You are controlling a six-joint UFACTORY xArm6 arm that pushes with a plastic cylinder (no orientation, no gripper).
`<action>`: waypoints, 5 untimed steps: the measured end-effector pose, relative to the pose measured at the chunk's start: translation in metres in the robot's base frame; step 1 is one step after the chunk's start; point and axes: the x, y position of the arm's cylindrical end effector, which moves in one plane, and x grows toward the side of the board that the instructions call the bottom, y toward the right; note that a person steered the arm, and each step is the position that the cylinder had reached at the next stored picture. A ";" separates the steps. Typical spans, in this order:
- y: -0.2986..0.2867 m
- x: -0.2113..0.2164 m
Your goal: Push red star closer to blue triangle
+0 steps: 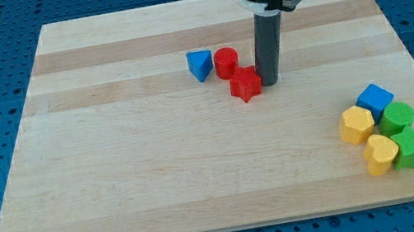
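Note:
The red star (245,85) lies just above the board's middle. The blue triangle (199,65) sits up and to its left. A red cylinder (225,63) stands between them, right next to the triangle and touching or nearly touching the star's upper left. My tip (272,81) rests on the board right against the star's right side, touching or nearly touching it.
A cluster sits at the board's lower right: a blue cube (374,99), a yellow hexagon block (356,125), a green cylinder (397,117), a yellow block (380,153) and a green star (410,149). The wooden board (132,169) lies on a blue perforated table.

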 end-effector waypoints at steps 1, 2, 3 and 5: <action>0.000 0.014; 0.000 0.025; 0.000 0.025; -0.013 0.023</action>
